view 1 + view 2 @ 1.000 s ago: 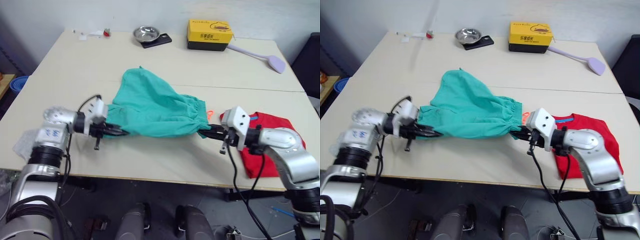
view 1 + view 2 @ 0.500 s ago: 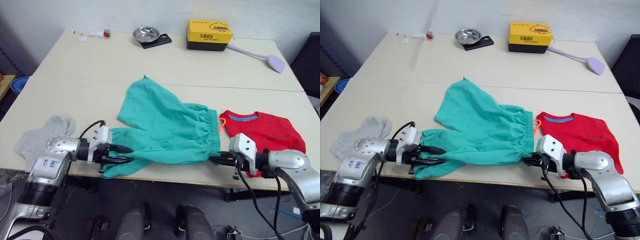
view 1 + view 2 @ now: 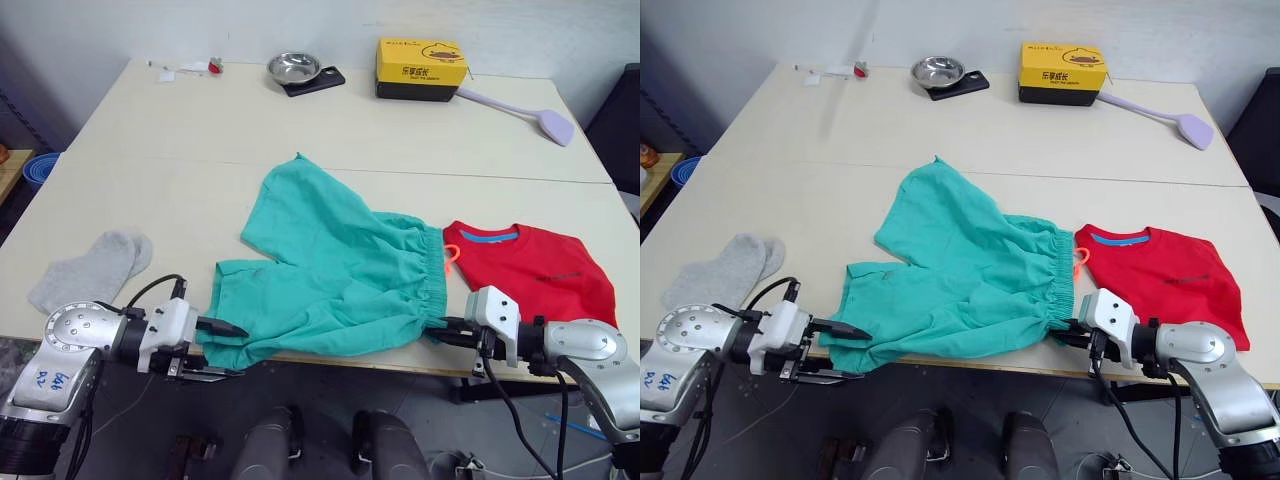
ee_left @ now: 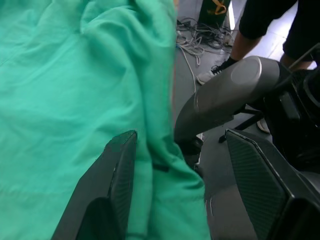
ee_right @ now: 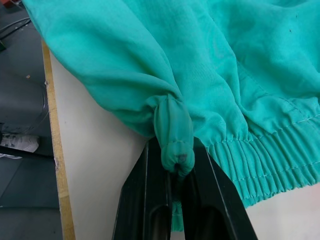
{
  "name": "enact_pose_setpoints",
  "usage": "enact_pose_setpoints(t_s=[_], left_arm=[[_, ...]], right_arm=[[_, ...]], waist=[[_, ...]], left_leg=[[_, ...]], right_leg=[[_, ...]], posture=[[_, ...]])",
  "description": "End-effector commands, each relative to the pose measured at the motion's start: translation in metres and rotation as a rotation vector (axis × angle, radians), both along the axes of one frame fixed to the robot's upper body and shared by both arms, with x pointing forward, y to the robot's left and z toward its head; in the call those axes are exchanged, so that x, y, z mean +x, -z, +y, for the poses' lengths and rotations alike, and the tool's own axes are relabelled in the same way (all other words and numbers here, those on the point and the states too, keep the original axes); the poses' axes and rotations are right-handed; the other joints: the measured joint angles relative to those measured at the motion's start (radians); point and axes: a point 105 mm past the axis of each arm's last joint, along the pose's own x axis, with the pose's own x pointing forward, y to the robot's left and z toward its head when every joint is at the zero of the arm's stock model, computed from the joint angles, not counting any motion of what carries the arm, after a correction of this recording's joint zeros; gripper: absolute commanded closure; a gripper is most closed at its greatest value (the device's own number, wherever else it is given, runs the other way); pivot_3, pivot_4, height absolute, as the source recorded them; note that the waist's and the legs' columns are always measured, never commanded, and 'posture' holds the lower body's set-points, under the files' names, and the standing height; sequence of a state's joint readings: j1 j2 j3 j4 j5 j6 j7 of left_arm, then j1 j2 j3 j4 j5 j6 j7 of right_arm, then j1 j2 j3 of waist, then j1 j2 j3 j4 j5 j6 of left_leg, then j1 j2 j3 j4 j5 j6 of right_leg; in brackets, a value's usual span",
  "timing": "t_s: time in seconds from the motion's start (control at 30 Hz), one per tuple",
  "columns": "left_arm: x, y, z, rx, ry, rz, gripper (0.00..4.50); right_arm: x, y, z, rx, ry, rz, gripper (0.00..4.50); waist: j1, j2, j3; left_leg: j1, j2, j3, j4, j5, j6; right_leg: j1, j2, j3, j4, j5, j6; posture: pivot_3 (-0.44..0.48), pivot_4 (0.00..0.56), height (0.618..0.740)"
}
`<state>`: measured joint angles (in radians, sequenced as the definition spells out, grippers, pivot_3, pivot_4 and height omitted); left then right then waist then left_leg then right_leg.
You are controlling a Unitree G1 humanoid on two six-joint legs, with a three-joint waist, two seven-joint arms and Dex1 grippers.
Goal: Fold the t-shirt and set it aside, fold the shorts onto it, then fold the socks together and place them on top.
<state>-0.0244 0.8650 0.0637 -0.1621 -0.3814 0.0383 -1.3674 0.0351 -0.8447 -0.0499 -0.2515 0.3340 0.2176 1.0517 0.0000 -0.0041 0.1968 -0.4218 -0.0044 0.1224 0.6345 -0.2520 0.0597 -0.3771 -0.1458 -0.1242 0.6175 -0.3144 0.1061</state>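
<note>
Viewing the tabletop [image 3: 180,140], I count one pair of shorts [image 3: 340,280], one t-shirt [image 3: 540,275] and two socks [image 3: 85,270]. Shorts lie flat at centre, near the front edge. T-shirt lies at 3 o'clock of them, touching the waistband; socks lie at 9 o'clock, well apart. My right gripper [image 3: 447,330] fingers pinch the waistband corner. My left gripper [image 3: 215,350] fingers stand wide, with the leg hem between them.

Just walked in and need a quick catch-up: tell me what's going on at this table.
The robot is handling the teal-green cloth shorts at the table's near edge. The right gripper is shut on a bunched bit of the waistband corner; the left gripper is open at the leg hem. The red t-shirt lies folded on the right, the grey socks on the left.
</note>
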Motion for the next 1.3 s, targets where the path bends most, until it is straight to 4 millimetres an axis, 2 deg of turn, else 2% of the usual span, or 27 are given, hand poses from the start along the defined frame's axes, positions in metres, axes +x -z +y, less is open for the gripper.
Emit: enact_pose_setpoints(t_s=[0.03, 0.2, 0.23, 0.3, 0.4, 0.53, 0.63, 0.8, 0.9, 1.03, 1.2, 1.3], left_arm=[[0.0, 0.008, 0.0, 0.064, 0.022, -0.081, 1.56], [0.015, 0.021, 0.007, 0.111, -0.055, -0.16, 1.56], [0.018, 0.021, 0.008, 0.106, -0.071, -0.171, 1.74], [0.018, 0.021, 0.011, 0.12, -0.06, -0.176, 2.21], [0.014, 0.019, 0.015, 0.107, -0.042, -0.155, 3.14], [0.008, 0.0, 0.011, -0.016, -0.028, -0.098, 4.48], [0.009, -0.009, 0.015, -0.052, -0.035, -0.075, 4.48], [0.042, -0.051, 0.03, -0.292, -0.268, -0.013, 4.48], [0.044, -0.046, 0.045, -0.186, -0.285, -0.033, 4.48], [0.015, -0.016, 0.06, 0.065, -0.166, 0.04, 4.48], [-0.017, -0.013, 0.044, 0.032, -0.1, 0.231, 4.48], [-0.017, -0.026, 0.029, -0.072, -0.115, 0.303, 4.48]], right_arm=[[0.003, -0.008, -0.004, 0.001, 0.002, -0.039, 4.5], [0.004, -0.007, -0.003, 0.003, -0.002, -0.042, 4.5], [0.004, -0.007, -0.003, 0.002, -0.002, -0.042, 4.5], [0.004, -0.007, -0.004, 0.001, -0.003, -0.042, 4.5], [0.004, -0.007, -0.006, -0.002, -0.001, -0.042, 4.5], [0.004, -0.007, -0.009, -0.003, 0.0, -0.039, 4.5], [0.004, -0.007, -0.01, -0.002, -0.004, -0.036, 4.5], [0.003, -0.014, -0.007, 0.041, -0.047, -0.051, 4.5], [0.005, -0.022, -0.008, 0.062, -0.056, -0.081, 4.5], [-0.013, -0.011, -0.012, -0.001, -0.122, -0.001, 4.5], [-0.048, -0.002, -0.007, 0.008, -0.211, 0.209, 4.5], [-0.052, -0.004, -0.006, -0.016, -0.24, 0.254, 4.5]], waist=[[0.0, 0.0, 0.0], [0.0, 0.0, 0.0], [0.001, 0.0, 0.0], [0.0, 0.0, 0.0], [0.0, 0.0, 0.0], [-0.001, 0.0, 0.0], [-0.001, 0.0, 0.0], [0.003, 0.0, 0.0], [-0.002, 0.0, 0.0], [-0.01, 0.001, 0.0], [0.001, 0.001, 0.001], [0.001, 0.001, 0.001]], left_leg=[[0.0, 0.0, 0.0, -0.001, 0.0, 0.0], [0.0, 0.0, 0.0, -0.002, 0.001, -0.001], [0.0, 0.0, 0.0, -0.002, 0.001, -0.001], [0.0, 0.0, 0.0, -0.002, 0.001, -0.001], [0.0, 0.0, 0.0, -0.002, 0.001, -0.001], [0.0, 0.0, 0.0, -0.002, 0.001, -0.001], [0.0, 0.0, 0.0, -0.002, 0.001, 0.0], [0.0, 0.0, -0.001, -0.001, 0.002, 0.0], [0.001, 0.0, -0.001, -0.001, 0.002, 0.0], [0.001, 0.0, 0.002, -0.004, 0.003, 0.0], [0.0, 0.0, 0.0, -0.005, 0.002, 0.0], [0.001, 0.0, -0.001, -0.004, 0.0, 0.004]], right_leg=[[0.0, 0.0, 0.0, 0.0, 0.0, 0.0], [-0.001, 0.0, 0.0, 0.0, 0.0, 0.0], [-0.001, 0.0, 0.0, 0.0, 0.0, 0.0], [-0.001, 0.0, 0.0, 0.0, 0.0, 0.0], [-0.001, 0.0, 0.0, 0.0, 0.0, 0.0], [-0.001, 0.0, 0.0, 0.0, 0.0, 0.0], [-0.001, 0.0, 0.0, 0.0, 0.0, 0.0], [0.0, 0.0, -0.002, 0.0, 0.0, 0.0], [0.0, 0.0, -0.002, 0.001, 0.0, 0.0], [-0.001, 0.002, -0.001, 0.001, 0.0, 0.0], [-0.001, 0.001, -0.002, -0.001, 0.0, -0.001], [0.001, -0.001, -0.001, -0.002, 0.0, -0.001]], posture=[[0.0, 0.15, 0.74], [0.0, 0.15, 0.74], [0.0, 0.15, 0.74], [0.0, 0.15, 0.74], [0.0, 0.15, 0.74], [0.0, 0.15, 0.74], [0.0, 0.15, 0.74], [0.0, 0.15, 0.74], [0.0, 0.15, 0.74], [0.0, 0.15, 0.74], [0.0, 0.15, 0.74], [0.0, 0.15, 0.74]])
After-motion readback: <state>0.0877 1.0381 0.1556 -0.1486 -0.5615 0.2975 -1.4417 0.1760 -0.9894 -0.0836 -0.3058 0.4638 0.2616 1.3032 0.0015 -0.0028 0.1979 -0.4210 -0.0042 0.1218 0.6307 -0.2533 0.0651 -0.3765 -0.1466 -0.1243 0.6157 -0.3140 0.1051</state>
